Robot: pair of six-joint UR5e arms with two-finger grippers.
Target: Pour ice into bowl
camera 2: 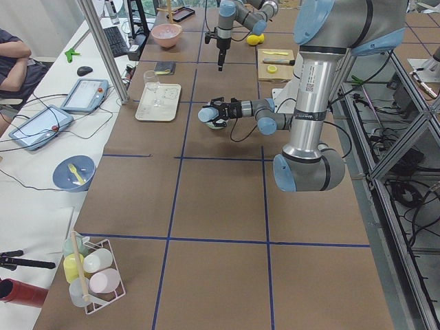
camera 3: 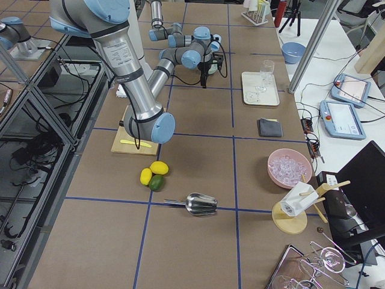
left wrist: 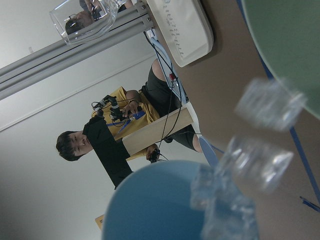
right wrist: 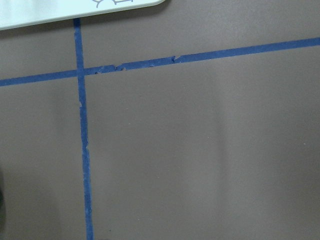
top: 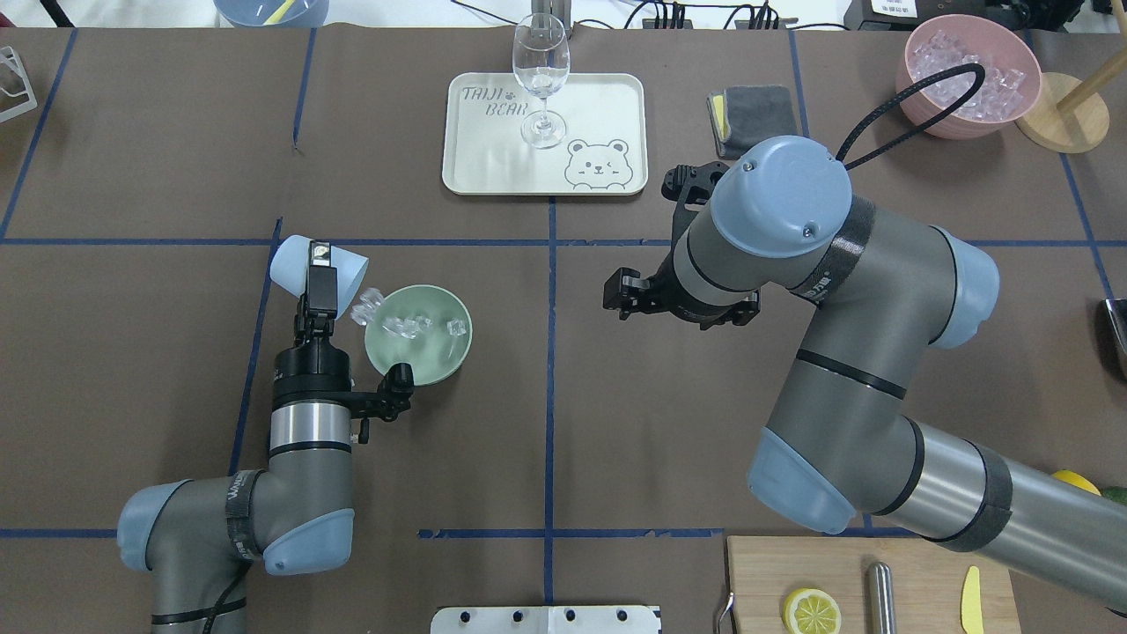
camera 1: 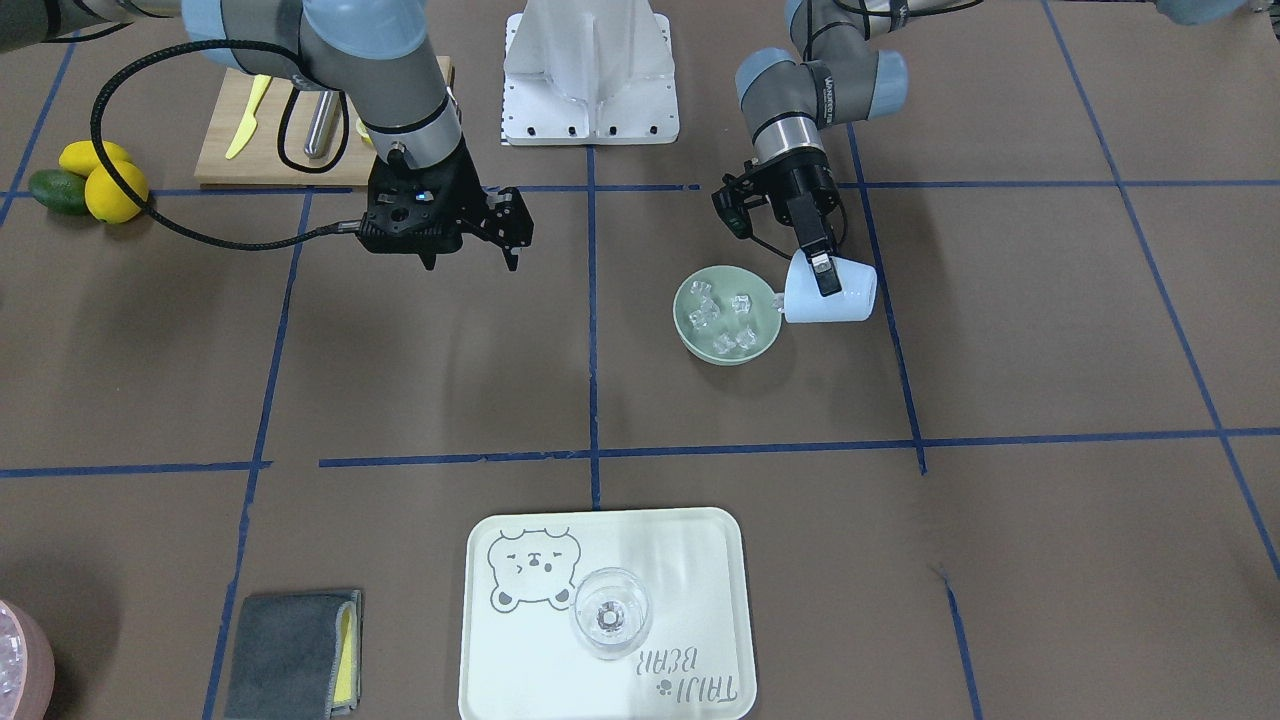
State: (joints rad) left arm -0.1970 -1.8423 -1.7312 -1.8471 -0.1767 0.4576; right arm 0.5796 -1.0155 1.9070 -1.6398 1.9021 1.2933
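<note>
Our left gripper (top: pixel 319 264) is clamped around the body of the blue cup (top: pixel 295 269). One finger lies along the outside and the other, we judge, lies along the opposite side. The cup lies almost flat, its long axis running left to right across the table (top: pixel 616 440), base to the left and mouth to the right. The bowl (top: pixel 445 361) stands just to the right of that mouth and a little nearer our base, its left rim close under the lip.

Most of the ice (top: pixel 407 326) lies in the bowl. A couple of cubes hang in the air between lip and rim, and the left wrist view shows blurred cubes right at the mouth. We judge the pour nearly finished. What matters next is keeping the mouth over that left rim while the base tips higher, so the last cubes fall rightward into the bowl and not short onto the table.

Our right gripper (camera 1: pixel 515 232) hovers well apart to the right, jaws parted and holding nothing. The left arm is much the nearer to the bowl.
</note>
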